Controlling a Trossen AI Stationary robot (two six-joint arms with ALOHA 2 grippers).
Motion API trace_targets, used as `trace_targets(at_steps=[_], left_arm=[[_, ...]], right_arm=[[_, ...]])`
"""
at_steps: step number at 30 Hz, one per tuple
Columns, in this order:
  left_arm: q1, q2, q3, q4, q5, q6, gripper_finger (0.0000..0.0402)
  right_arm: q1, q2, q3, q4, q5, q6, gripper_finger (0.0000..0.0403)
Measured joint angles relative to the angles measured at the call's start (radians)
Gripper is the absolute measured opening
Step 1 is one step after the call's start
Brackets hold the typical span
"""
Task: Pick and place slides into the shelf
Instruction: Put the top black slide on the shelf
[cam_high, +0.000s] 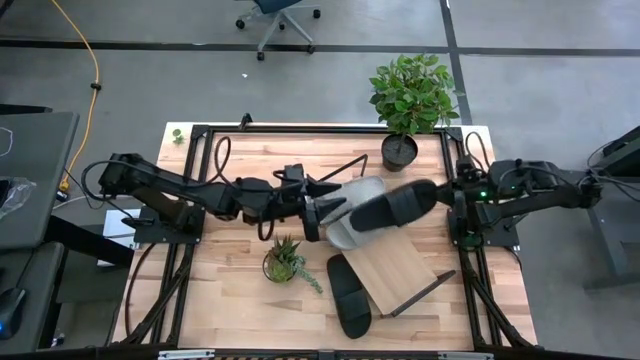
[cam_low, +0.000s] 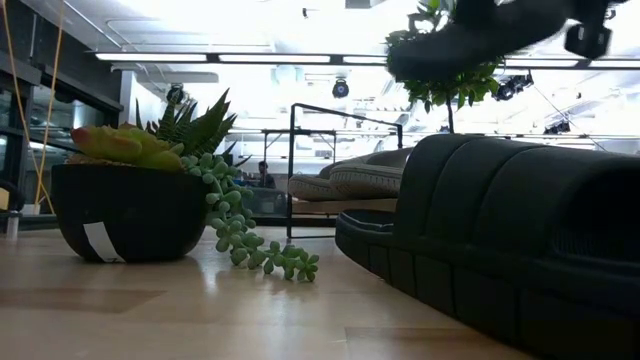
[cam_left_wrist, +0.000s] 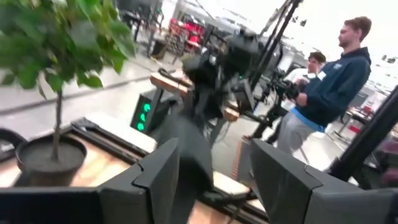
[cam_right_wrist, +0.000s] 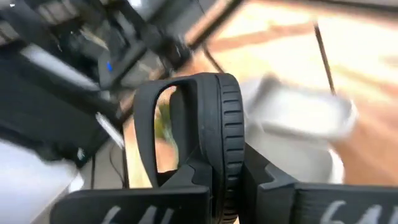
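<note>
A black slide (cam_high: 392, 207) hangs in the air over the shelf, between my two grippers. My right gripper (cam_high: 447, 192) is shut on the end nearest the right arm. My left gripper (cam_high: 325, 215) is open, its fingers just short of the slide's other end (cam_left_wrist: 186, 158). Two light grey slides (cam_high: 362, 190) lie on the shelf's far part, under the raised one. The shelf (cam_high: 400, 265) is a slanted light-wood board on a black wire frame. The second black slide (cam_high: 349, 295) lies flat on the table at the shelf's near left side. My right gripper pinches the black slide's sole (cam_right_wrist: 230, 155) between its two fingers, one on the footbed side and one on the underside, coming level from the table's right. The slide is lifted clear and held roughly flat, its strap (cam_right_wrist: 152, 118) arching upward. My left gripper: I cannot tell whether a finger (cam_left_wrist: 158, 180) touches the slide.
A tall potted plant (cam_high: 410, 95) stands at the table's far right. A small succulent pot (cam_high: 285, 262) sits left of the shelf, near my left gripper. Two people stand in the room beyond the table (cam_left_wrist: 336, 81). Bare wood lies at the near left (cam_high: 210, 300).
</note>
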Motion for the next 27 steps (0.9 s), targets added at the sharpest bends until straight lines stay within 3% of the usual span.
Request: trace_targets(at_steps=[6,18,27], left_arm=[[0.0,-0.025,0.0,0.025,-0.044,0.065,0.0184],[-0.001,-0.028,0.001,0.035,-0.021,0.073,0.0184],[-0.001,-0.028,0.001,0.035,0.0,0.07,0.0184]], right_arm=[[0.001,-0.033,0.0,-0.07,-0.157,0.102,0.0013],[0.001,-0.127,0.0,-0.1,-0.154,0.198,0.0006],[0.001,-0.31,-0.002,-0.227,-0.097,0.372,0.0006]])
